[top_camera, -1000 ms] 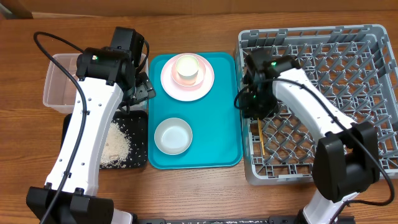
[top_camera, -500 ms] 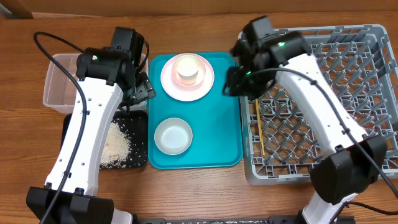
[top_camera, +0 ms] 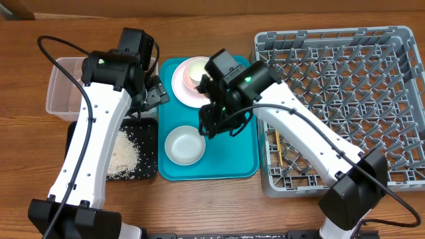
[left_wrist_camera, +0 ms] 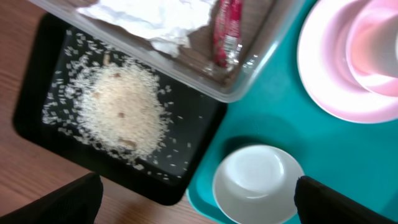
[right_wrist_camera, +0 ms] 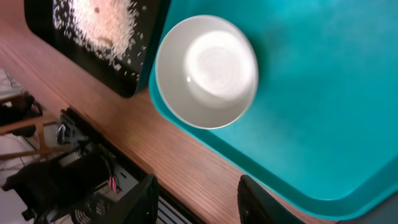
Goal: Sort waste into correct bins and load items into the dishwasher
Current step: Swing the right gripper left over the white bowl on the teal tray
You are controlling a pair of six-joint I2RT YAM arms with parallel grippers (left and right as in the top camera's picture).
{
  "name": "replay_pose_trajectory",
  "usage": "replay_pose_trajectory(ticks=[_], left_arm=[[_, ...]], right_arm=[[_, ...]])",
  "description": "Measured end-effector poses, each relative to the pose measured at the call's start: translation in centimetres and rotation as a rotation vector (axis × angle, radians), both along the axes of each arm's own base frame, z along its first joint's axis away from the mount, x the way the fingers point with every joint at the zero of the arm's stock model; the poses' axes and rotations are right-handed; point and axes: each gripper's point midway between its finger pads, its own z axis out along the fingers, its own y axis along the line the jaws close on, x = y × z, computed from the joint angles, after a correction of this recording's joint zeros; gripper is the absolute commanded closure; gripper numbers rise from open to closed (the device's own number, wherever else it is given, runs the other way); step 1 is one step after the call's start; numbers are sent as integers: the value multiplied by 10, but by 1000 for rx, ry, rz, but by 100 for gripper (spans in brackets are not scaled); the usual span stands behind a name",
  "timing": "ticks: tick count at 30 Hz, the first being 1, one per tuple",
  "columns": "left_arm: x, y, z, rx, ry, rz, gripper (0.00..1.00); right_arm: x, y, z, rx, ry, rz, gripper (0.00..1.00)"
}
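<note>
**Both grippers open & empty; R arm over white bowl**

Overhead: The L gripper is seen above the spot where the clear tub meets the black tray. Rice is heaped in that tray. The R gripper is hung over the teal tray, just beside the white bowl. The pink plate, w/ the cup on it, is set at the tray's far end and is partly hidden by the R arm. Chopsticks are laid in the dish rack, near its front-left corner. Everything is carried by the bench.

L wrist: The L gripper is spread wide w/ nothing between its fingers. A napkin & a red wrapper are seen lying in the clear tub.

R wrist: The R gripper is parted, nothing held. The white bowl is shown upright & empty, near the teal tray's corner.
</note>
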Motion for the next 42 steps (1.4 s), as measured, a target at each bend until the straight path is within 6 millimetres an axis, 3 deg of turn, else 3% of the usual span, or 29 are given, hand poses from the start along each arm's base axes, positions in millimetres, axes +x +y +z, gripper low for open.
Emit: replay_pose_trajectory(ticks=[3,6,13,15,19,24,27,31,42], left_arm=[[-2,3,-1,-18,11,13,0],[-8,23,-2,-25,41,83,0],[-39,133,-3,-43,81,463,0],[-52,157,-3,-55,90,558,0],[-66,181,-4,-76,90,660,0],[-75,197,-3,-88,82,724,0],[-76,198,-4,-92,81,728,0],[-75,197,-4,-98,79,727,0],[-74,196,-3,-102,77,727,0]], right_arm=[[-7,10,0,-1,-9,17,57],[-9,21,0,0,-36,13,57],[-21,53,1,6,-133,47,57],[-25,60,1,-10,-170,49,57],[-25,76,2,-19,-261,37,57],[-23,95,-8,-13,-377,30,62],[-28,101,-23,-26,-412,35,71],[-30,110,-43,-9,-466,34,73],[-29,104,-77,-22,-495,21,74]])
